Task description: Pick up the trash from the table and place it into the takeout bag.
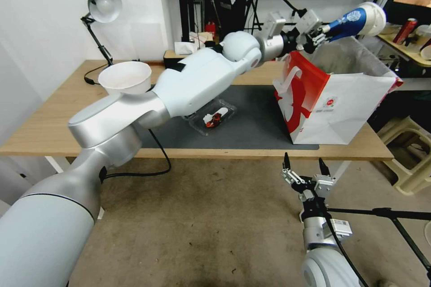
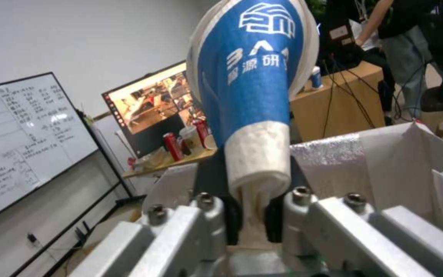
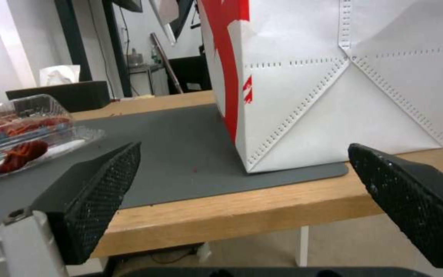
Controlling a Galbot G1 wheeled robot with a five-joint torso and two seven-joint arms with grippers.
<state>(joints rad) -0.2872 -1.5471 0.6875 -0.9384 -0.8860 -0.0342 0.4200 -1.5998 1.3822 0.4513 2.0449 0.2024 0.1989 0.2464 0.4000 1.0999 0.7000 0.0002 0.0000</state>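
While your left arm stretches across the table (image 1: 54,130), its left gripper (image 1: 319,36) is clamped on the narrow, crumpled end of the blue-and-white paper cup (image 1: 357,20), holding it on its side above the open mouth of the takeout bag (image 1: 341,107). From the left wrist view you get the detail: the dark finger pads (image 2: 233,219) pinch the flattened white paper base of the cup (image 2: 252,88), and the blue band with white printed characters flares away from the gripper, with the bag's crinkled silvery lining (image 2: 329,161) just behind it.

Your right gripper (image 1: 305,167) sits low in front of the table edge, near the bag, its fingers spread wide with nothing between them. The right wrist view shows their black, finely dimpled pads (image 3: 104,181) and, past them, the bag's white creased paper side with dotted perforation lines (image 3: 344,100) standing on the dark grey mat (image 3: 180,154).

On that mat, left of the bag, you have a clear plastic tray (image 1: 212,117) holding red crayfish shells (image 1: 214,119); the right wrist view shows the tray's glossy ribbed lid (image 3: 32,111). A beige bowl (image 1: 125,77) stands on the wood behind your left arm.
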